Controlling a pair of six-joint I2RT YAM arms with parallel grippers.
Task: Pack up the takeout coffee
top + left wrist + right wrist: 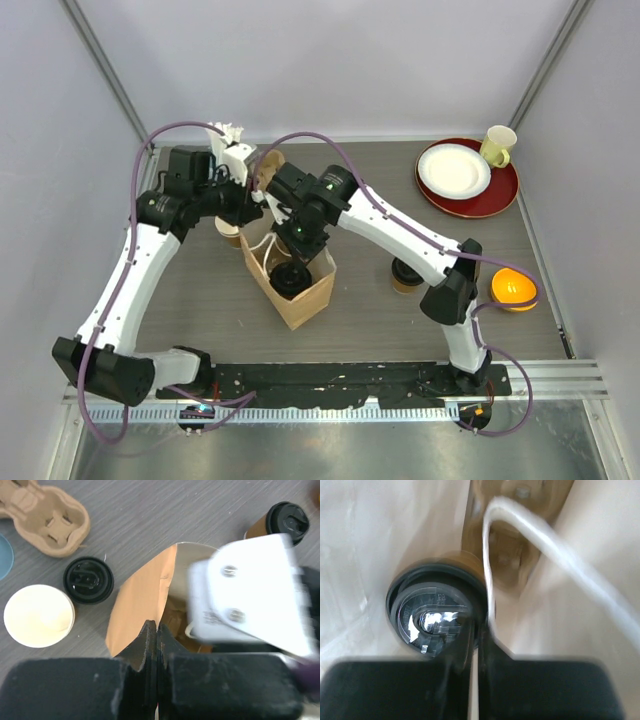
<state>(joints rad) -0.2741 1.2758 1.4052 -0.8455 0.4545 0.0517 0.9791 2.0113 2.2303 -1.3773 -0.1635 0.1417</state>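
A brown paper bag (300,290) stands open at mid-table. One takeout coffee (291,279) with a black lid stands inside it, and the right wrist view shows it from above (437,615). The other takeout coffee (405,276) stands on the table right of the bag, partly behind the right arm; it shows in the left wrist view too (284,522). My left gripper (157,626) is shut on the bag's (142,597) far left rim. My right gripper (479,630) reaches into the bag's mouth, shut at the black lid of the coffee inside.
A cardboard cup carrier (45,517), a black lid (88,580) and an open pale cup (39,615) lie left of the bag. A red tray with a white plate (455,168) and a yellow mug (498,145) is back right. An orange bowl (513,288) sits at the right.
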